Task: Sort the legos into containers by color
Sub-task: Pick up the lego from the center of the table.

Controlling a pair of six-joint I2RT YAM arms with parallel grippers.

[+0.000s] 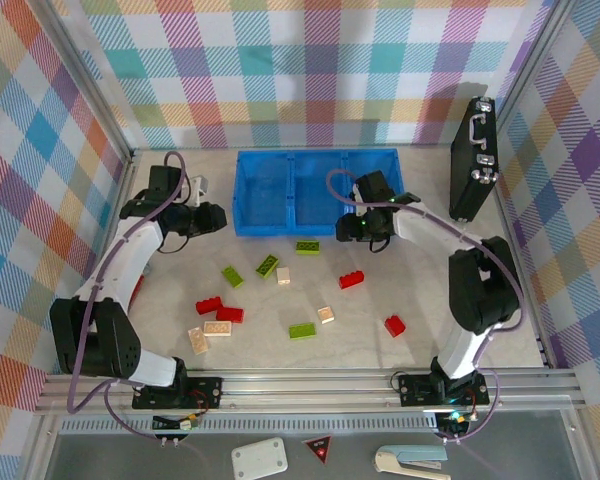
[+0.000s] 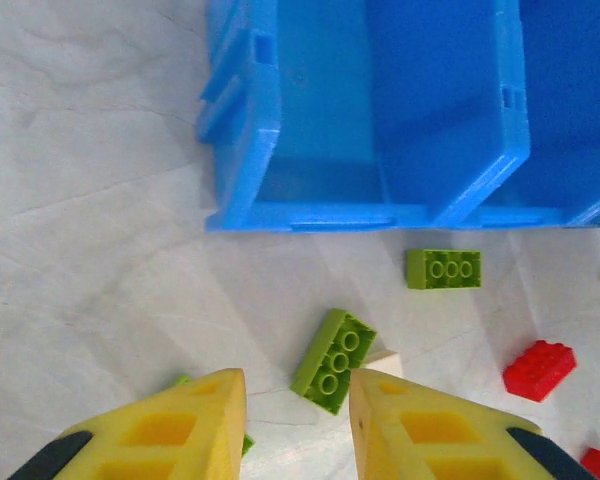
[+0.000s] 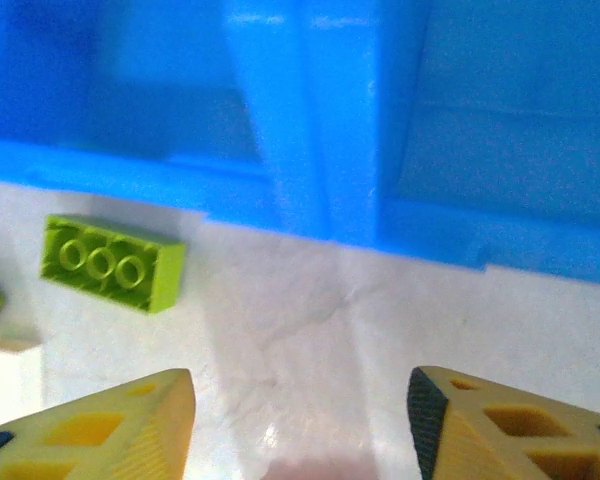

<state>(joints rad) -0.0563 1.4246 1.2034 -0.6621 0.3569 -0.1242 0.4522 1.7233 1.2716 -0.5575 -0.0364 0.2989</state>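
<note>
Your left gripper (image 2: 298, 382) hangs over the table (image 2: 100, 250). Its yellow fingers (image 2: 195, 425) sit just a little apart, and nothing is between them. Right in front of its tips lies a tilted green lego (image 2: 333, 360). A tan lego (image 2: 384, 360) peeks out from behind it. Off to the right of the tips you see a red lego (image 2: 538, 370). A bit farther ahead and to the right lies a second green lego (image 2: 443, 268), just in front of the blue tray (image 2: 280, 215). The tray's front left corner stands straight ahead of this gripper.

Your right gripper (image 3: 300, 385) has its fingers spread wide, and they hold nothing (bare table shows between them). Ahead of it and to the left lies a green brick (image 3: 110, 262) with its hollow underside up, close to the tray's front wall. Straight ahead stands the dividing wall (image 3: 310, 150) between two of the tray's boxes.

From above, both grippers sit at the front of the tray, the left one by its left corner and the right one by its right box. The other loose legos (image 1: 230, 314), red, green and tan, lie on the table behind both grippers, toward the arm bases. Far off to the right of your right gripper, a black case (image 1: 472, 160) stands up by the wall.
</note>
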